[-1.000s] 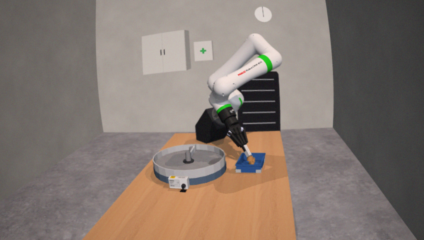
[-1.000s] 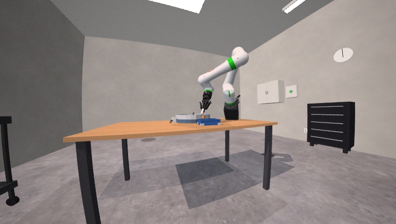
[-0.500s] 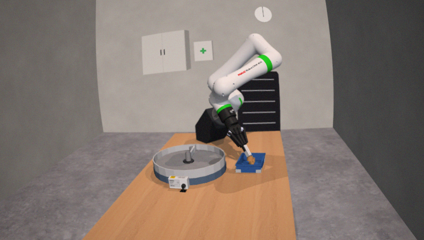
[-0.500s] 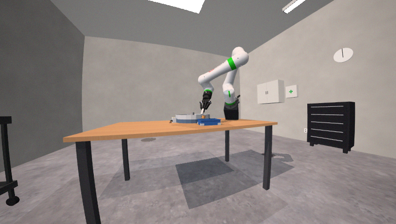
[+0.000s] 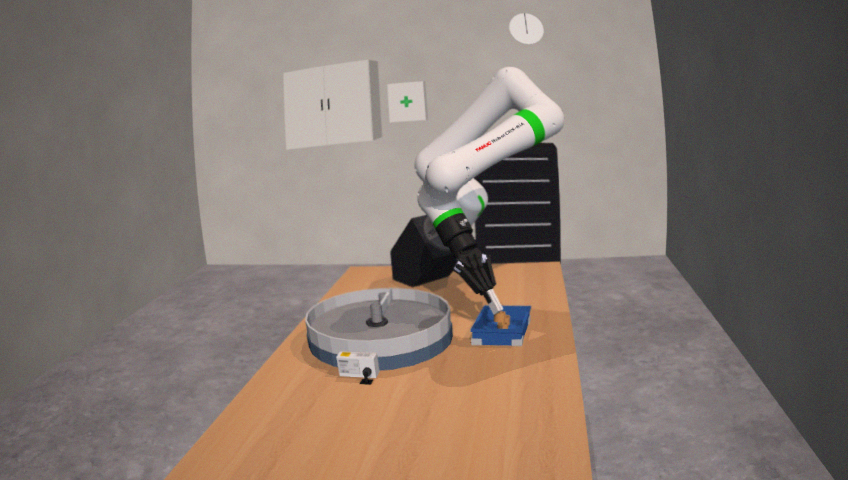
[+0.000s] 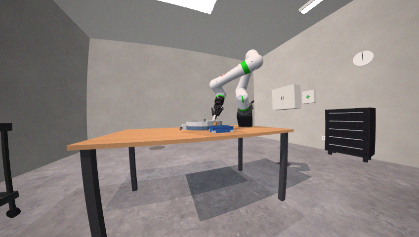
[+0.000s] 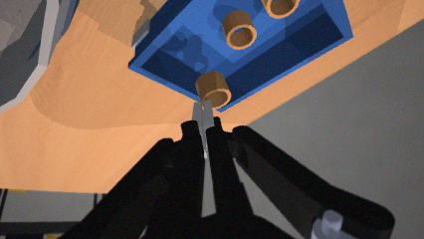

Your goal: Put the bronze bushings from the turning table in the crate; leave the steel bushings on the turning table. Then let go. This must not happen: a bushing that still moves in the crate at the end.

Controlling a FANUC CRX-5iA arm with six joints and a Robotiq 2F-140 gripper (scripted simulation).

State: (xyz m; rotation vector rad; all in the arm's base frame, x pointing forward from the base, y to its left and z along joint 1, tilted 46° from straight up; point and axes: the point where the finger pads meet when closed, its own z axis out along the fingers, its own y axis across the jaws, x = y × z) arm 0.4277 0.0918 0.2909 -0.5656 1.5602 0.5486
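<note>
FANUC lettering on white arm, 3 bronze bushings

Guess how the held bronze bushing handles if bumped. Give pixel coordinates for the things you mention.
Held bronze bushing (image 5: 499,315) (image 6: 215,123) (image 7: 212,89): probably stiff, given its thick-looking ring wall. Round outside, so likely to roll if dropped sideways. The gripper (image 5: 495,309) (image 6: 214,119) (image 7: 204,113) pinches one edge; it might pivot.

Farthest bronze bushing cut off by wrist view's top edge, turning table cropped
</note>
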